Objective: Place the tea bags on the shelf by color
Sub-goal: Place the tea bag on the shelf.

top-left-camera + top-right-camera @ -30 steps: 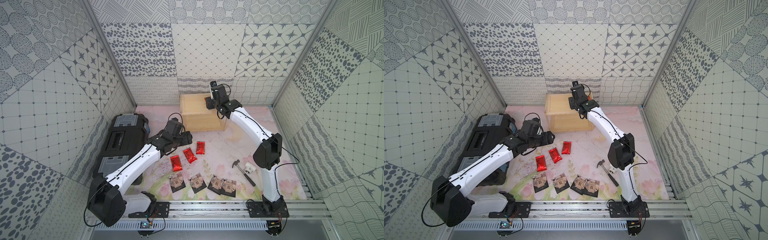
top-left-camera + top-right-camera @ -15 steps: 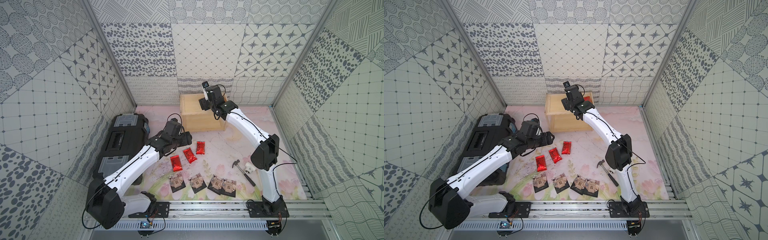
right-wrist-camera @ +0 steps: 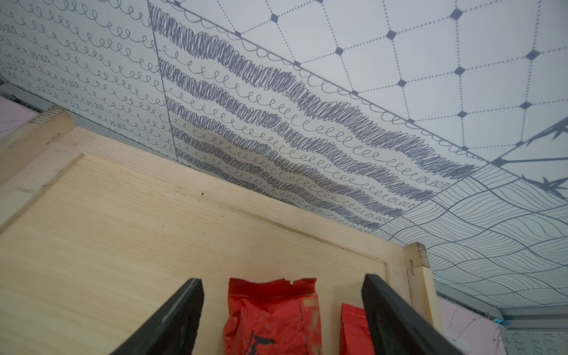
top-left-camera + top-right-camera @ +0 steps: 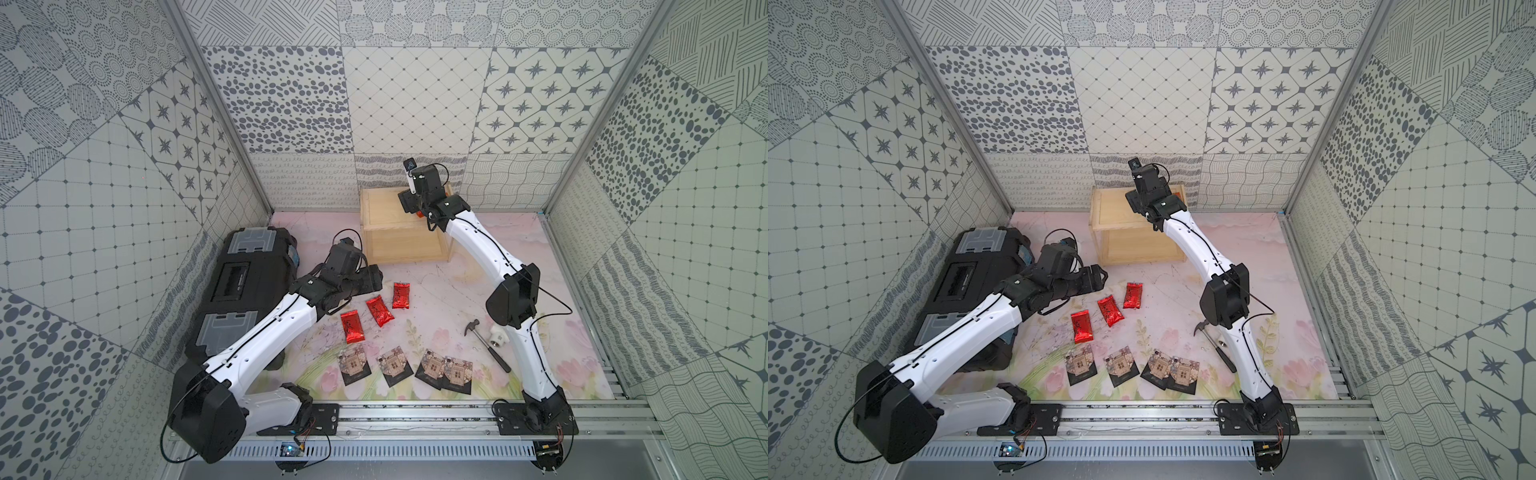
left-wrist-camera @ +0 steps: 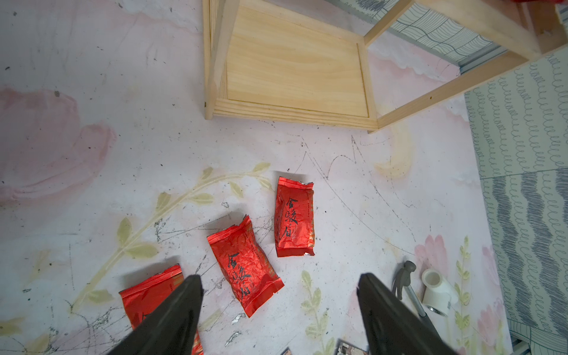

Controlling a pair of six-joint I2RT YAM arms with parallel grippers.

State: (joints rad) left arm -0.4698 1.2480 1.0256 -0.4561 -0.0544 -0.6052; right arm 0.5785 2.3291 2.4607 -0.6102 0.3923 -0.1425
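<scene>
- The shelf [image 4: 388,216] stands at 12 o'clock on the bench [image 4: 436,291], close to the back wall.
- The right claw [image 3: 282,281] hangs over the shelf's top tier, released. Its fingers stand wide apart, with a gap on either side of a red packet [image 3: 272,319] lying flat on the wood between them.
- A second red packet [image 3: 353,330] lies just beside it, toward the 3 o'clock end of that tier, partly hidden by a finger.
- The left claw [image 5: 279,279] is likewise released and grasps nothing; it hovers above the bench near the centre.
- Three red packets [image 4: 380,311] lie apart from one another mid-bench, in a slanted row running from 7 to 1 o'clock.
- Four dark sachets [image 4: 393,365] line up at 6 o'clock near the front rail; the two at the 3 o'clock end overlap.
- A black toolbox [image 4: 249,282] lies at 9 o'clock.
- A hammer [image 4: 486,348] and a white fitting [image 4: 498,337] sit close together at 4 o'clock.
</scene>
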